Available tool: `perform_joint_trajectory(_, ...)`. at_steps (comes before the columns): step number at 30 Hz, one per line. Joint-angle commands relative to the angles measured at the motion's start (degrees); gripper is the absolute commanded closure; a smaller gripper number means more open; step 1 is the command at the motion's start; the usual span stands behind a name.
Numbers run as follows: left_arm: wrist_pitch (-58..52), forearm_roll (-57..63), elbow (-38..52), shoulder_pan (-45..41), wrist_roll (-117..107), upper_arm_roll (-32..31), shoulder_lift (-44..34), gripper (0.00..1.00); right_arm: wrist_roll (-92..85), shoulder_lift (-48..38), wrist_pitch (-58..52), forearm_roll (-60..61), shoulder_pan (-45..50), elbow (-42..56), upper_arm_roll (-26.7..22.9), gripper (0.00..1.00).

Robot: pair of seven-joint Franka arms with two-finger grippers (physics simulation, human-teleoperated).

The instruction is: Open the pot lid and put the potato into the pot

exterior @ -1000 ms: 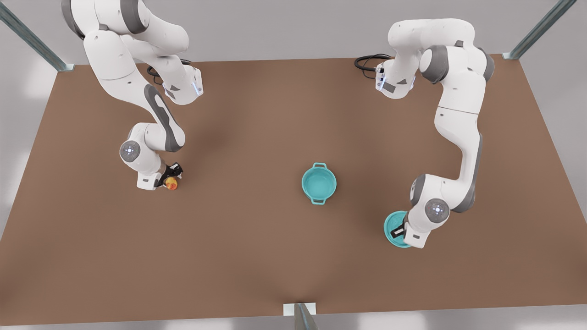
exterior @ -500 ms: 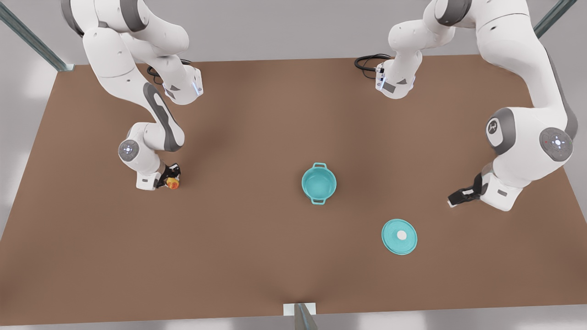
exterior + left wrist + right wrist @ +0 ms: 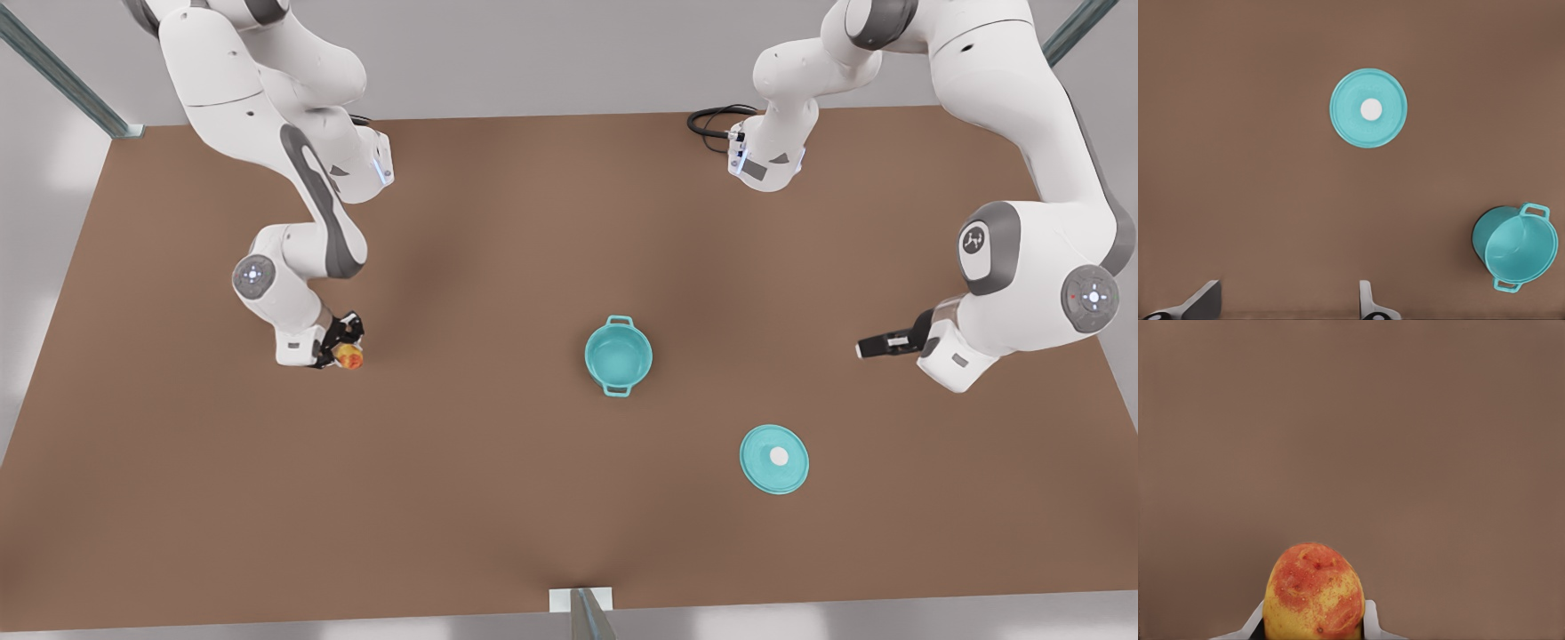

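You have no readable text here, no labels, brands, numbers or signs on anything in your views

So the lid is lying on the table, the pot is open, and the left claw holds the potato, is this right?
Not quite: the right claw holds the potato, as the right wrist view shows. The left claw is open and empty. The lid does lie on the table, and the pot is open.

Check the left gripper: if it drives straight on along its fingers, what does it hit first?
Probably bare table. The left gripper, open, looks down at brown surface; the pot lid lies farther ahead and the pot off to one side. Depth unclear.
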Motion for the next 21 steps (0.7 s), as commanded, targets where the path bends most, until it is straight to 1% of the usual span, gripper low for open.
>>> perform_joint_trajectory(1,-1.55,0.18,-0.05,0.00,4.25,-0.02,-0.05,0.00,0.01,-0.38,-3.26,-0.30,0.03,0.59,1.00,0.52)
perform_joint_trajectory(6,-1.46,0.27,-0.05,0.00,4.25,-0.02,-0.05,0.00,0.19,-0.38,-3.61,3.91,0.03,2.53,6.18,0.52)
perform_joint_trajectory(10,-1.55,0.36,-0.14,0.00,4.25,-0.02,-0.05,0.00,0.10,-0.20,-3.61,3.91,0.03,3.49,8.56,0.52)
perform_joint_trajectory(16,-1.46,0.36,-0.22,0.00,4.34,-0.02,-0.05,0.00,0.28,0.06,-3.61,4.00,0.03,6.57,14.18,0.53)
perform_joint_trajectory(19,-1.46,0.36,-0.31,0.00,4.25,0.07,0.04,0.00,0.28,0.15,-3.61,8.66,0.73,7.89,17.61,0.53)
perform_joint_trajectory(21,-1.46,0.36,-0.31,0.00,4.34,0.07,0.04,0.00,0.71,0.41,-3.61,10.95,3.72,9.29,17.70,0.53)
